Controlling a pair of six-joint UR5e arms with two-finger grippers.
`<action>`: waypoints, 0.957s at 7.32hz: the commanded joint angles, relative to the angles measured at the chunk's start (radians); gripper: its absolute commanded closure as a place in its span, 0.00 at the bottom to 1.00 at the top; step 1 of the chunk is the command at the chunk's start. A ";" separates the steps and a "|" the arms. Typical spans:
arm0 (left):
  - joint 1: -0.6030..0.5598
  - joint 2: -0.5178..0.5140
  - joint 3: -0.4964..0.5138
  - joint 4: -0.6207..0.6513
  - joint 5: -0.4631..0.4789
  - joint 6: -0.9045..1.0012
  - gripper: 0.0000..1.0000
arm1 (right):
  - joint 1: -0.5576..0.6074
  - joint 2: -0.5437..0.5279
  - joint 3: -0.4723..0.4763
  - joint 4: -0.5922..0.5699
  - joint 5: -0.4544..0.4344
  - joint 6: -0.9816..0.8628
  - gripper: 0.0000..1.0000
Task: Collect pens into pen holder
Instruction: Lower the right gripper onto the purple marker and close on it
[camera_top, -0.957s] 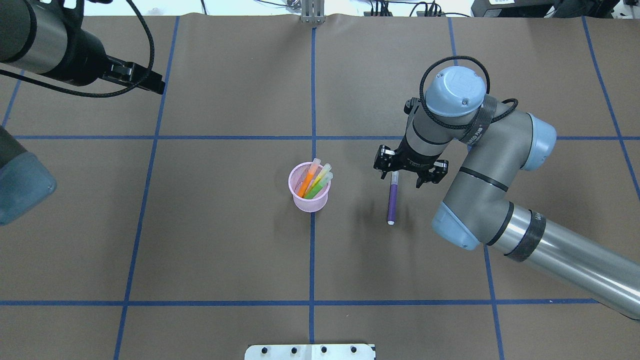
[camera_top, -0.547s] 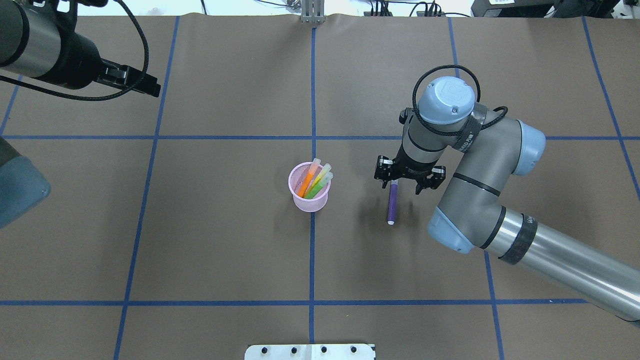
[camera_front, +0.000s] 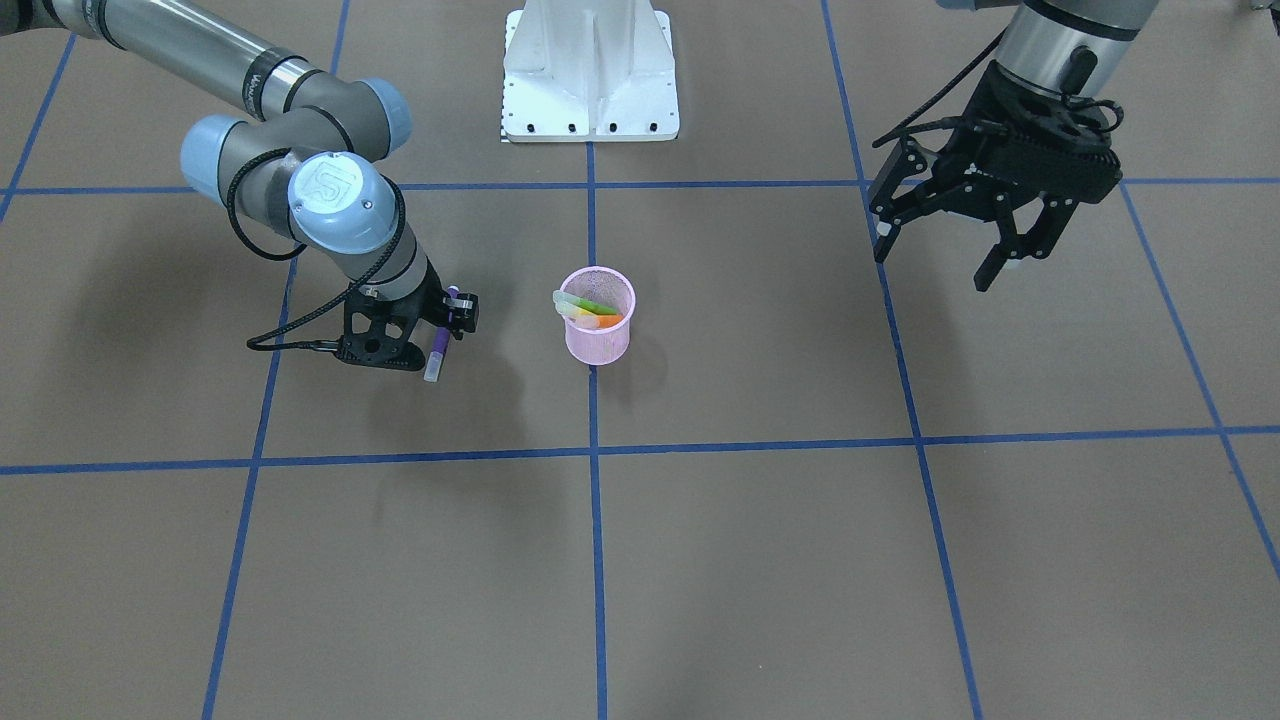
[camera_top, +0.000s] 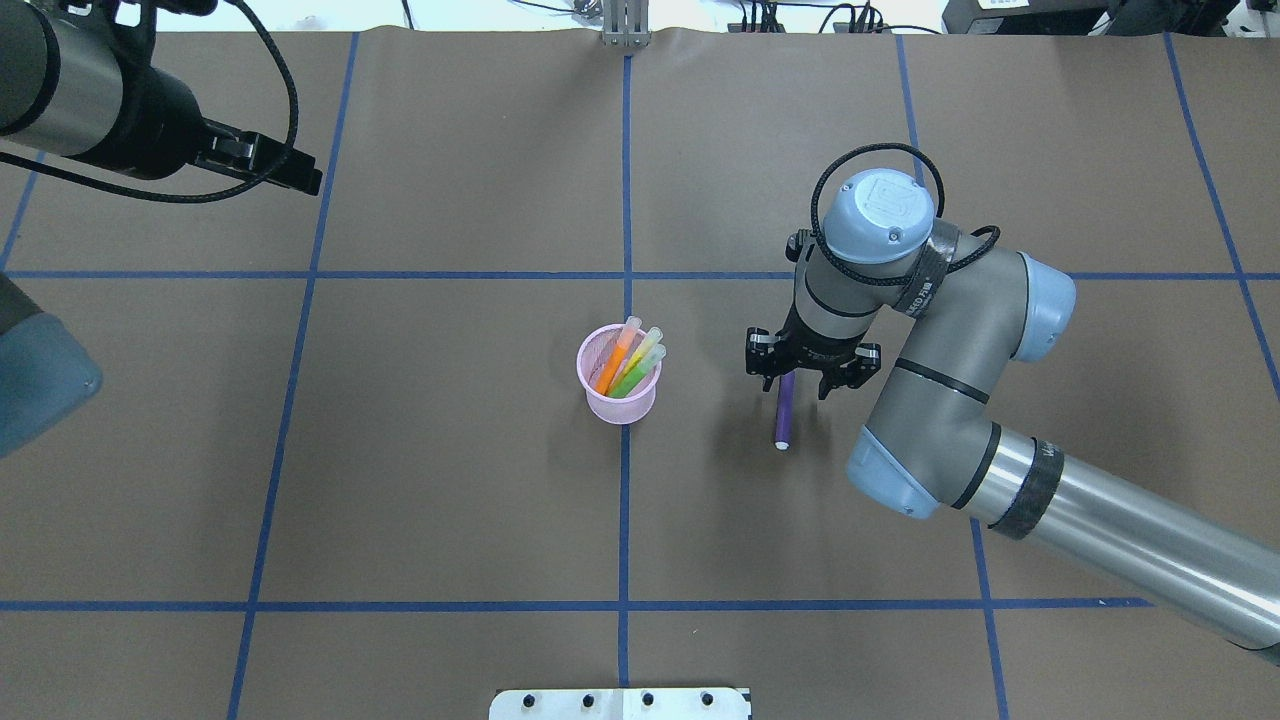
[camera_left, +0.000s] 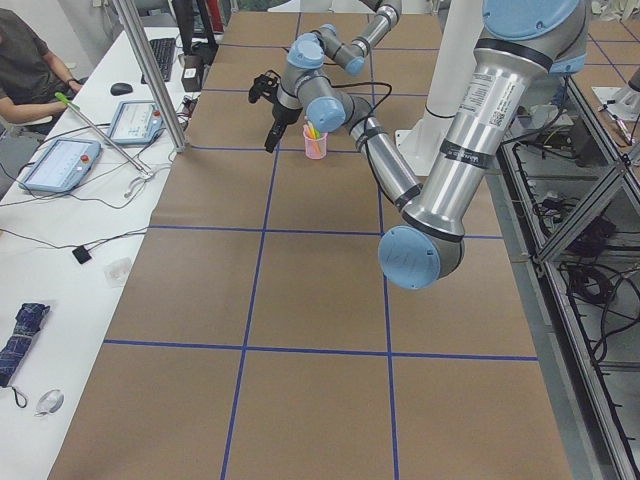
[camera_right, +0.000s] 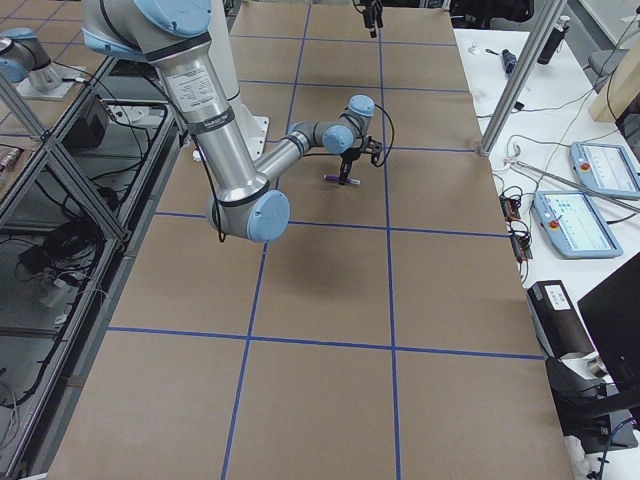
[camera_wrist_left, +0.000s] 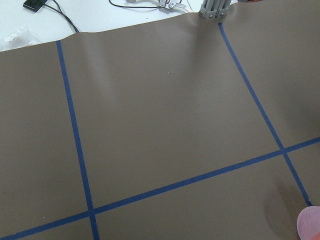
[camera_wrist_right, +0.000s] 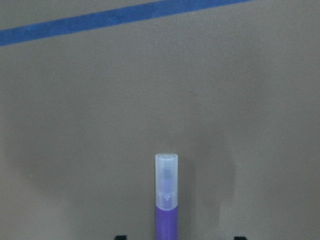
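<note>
Right jaws spread astride purple pen (camera_top: 783, 415); cap (camera_wrist_right: 166, 182) visible wrist-view, hidden overhead.

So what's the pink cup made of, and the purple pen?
The pink cup looks like painted wire mesh, probably metal: its wall shows a fine grid of tiny holes. The purple pen looks like smooth plastic, with a cloudy see-through cap.

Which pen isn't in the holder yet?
The purple pen. It lies flat on the table under the open right gripper, while the orange pen and green pen stand in the pink holder.
</note>
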 joint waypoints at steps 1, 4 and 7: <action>0.002 0.000 0.000 0.000 0.002 -0.001 0.01 | -0.002 0.005 -0.005 0.003 -0.001 -0.005 0.33; 0.003 0.000 0.005 -0.002 0.004 0.009 0.01 | -0.002 0.016 -0.011 0.003 -0.004 -0.006 0.38; 0.006 0.000 0.005 -0.003 0.004 0.009 0.01 | 0.001 0.022 -0.025 0.005 -0.005 -0.013 0.41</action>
